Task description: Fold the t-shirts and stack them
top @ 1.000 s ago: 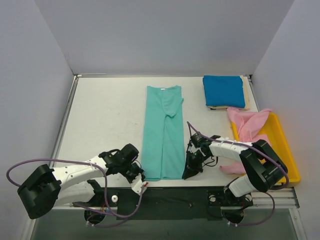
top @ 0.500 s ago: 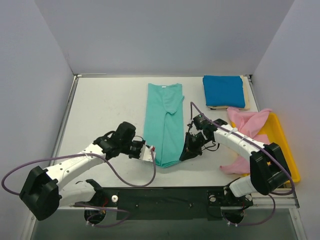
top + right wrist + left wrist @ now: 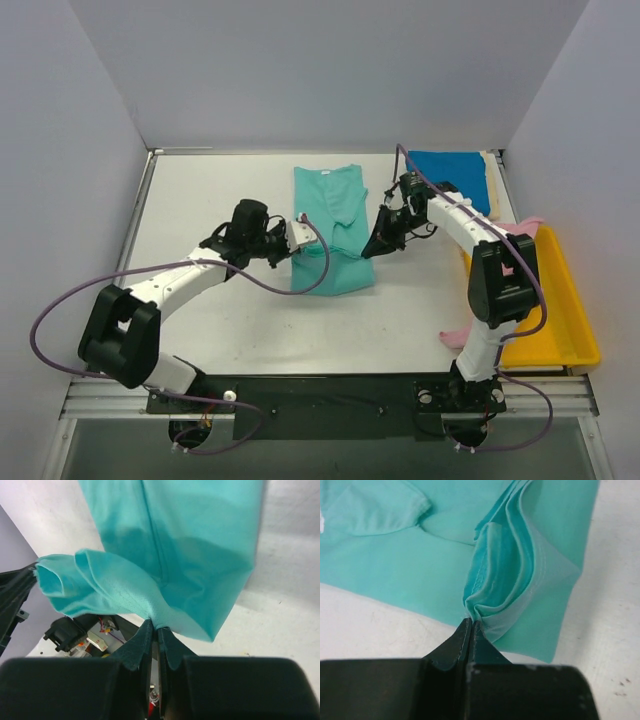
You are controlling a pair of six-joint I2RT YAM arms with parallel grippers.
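Note:
The teal-green t-shirt (image 3: 333,225) lies mid-table as a long strip with its near end lifted and carried over toward the far end. My left gripper (image 3: 297,240) is shut on its left hem corner (image 3: 480,611). My right gripper (image 3: 374,246) is shut on its right hem corner (image 3: 155,616). The deep blue t-shirt (image 3: 448,181) lies folded at the back right, on top of the cream t-shirt (image 3: 491,196). The pink t-shirt (image 3: 507,245) lies rumpled over the yellow tray (image 3: 560,290).
The yellow tray sits along the table's right edge. Grey walls close the back and both sides. A black rail (image 3: 330,405) runs along the near edge with the arm bases.
Both grippers have carried the teal-green shirt's near hem up and away from the near edge, folding the strip roughly in half.

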